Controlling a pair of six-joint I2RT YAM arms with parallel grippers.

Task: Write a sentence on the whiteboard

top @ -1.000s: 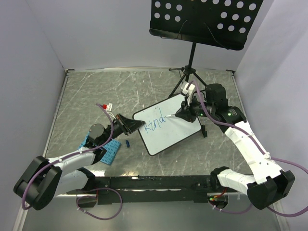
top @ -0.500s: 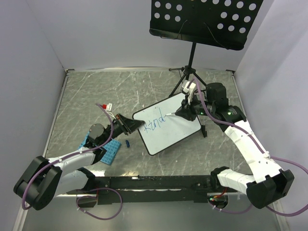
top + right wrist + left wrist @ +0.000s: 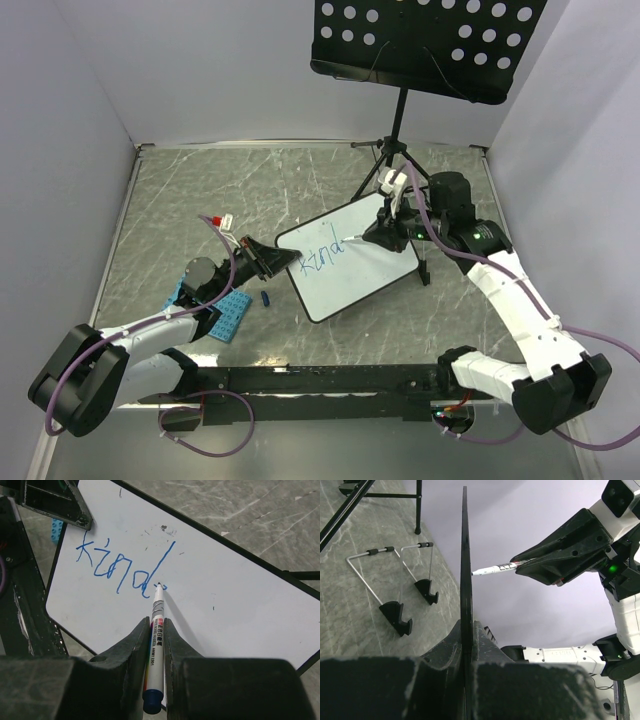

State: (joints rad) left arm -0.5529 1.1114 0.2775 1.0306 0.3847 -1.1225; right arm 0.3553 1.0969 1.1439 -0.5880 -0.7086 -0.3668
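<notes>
The whiteboard (image 3: 355, 270) is held tilted above the table, and my left gripper (image 3: 272, 262) is shut on its left edge. In the left wrist view the whiteboard (image 3: 465, 555) shows edge-on between my left gripper's (image 3: 465, 626) jaws. The sentence (image 3: 120, 570) reads "kind" in blue script. My right gripper (image 3: 157, 622) is shut on a white marker (image 3: 156, 630) with a blue end. The marker's tip touches the whiteboard (image 3: 235, 605) just right of the d. Seen from above, my right gripper (image 3: 375, 237) hovers over the board's upper right part.
A black perforated music stand (image 3: 425, 40) rises at the back, its tripod legs (image 3: 380, 165) just behind the board. A blue studded plate (image 3: 225, 315) lies under my left arm, with a small blue cap (image 3: 266, 298) beside it. Two wire feet (image 3: 395, 610) rest on the table.
My right gripper has barely moved, and the marker tip stays at the end of the d. The left arm and the board have not moved.
</notes>
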